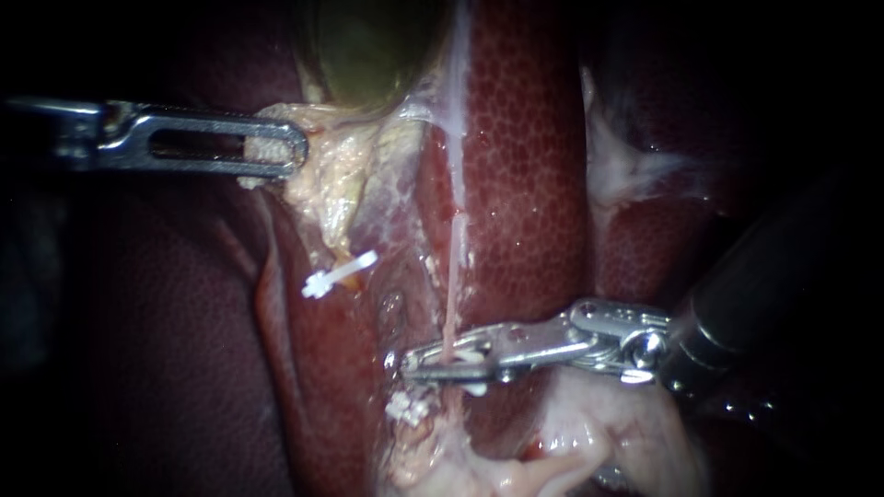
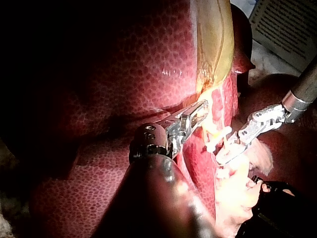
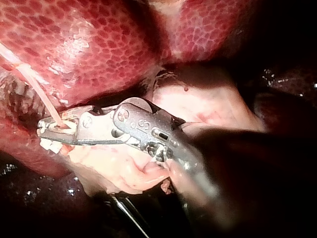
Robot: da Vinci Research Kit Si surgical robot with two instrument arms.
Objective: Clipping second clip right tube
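A thin pink right tube [image 1: 454, 267] runs down over the liver [image 1: 525, 166]. My right instrument [image 1: 419, 361] comes in from the right, and its jaws lie across this tube, shut on a white clip [image 1: 465, 354] that sits around it. In the right wrist view the tube [image 3: 42, 96] enters the jaws of the right instrument [image 3: 47, 130]. Just below the jaws lies another white clip [image 1: 408, 406]. A third white clip [image 1: 339, 273] sits on the left tube. My left instrument [image 1: 281, 152] is shut on pale tissue below the green gallbladder [image 1: 368, 46].
Pale fatty tissue [image 1: 571, 433] bulges under the right instrument's wrist. Dark red liver [image 1: 166, 350] fills the left side. In the left wrist view both instruments, left [image 2: 200, 110] and right [image 2: 225, 156], work close together beside the gallbladder [image 2: 215, 39].
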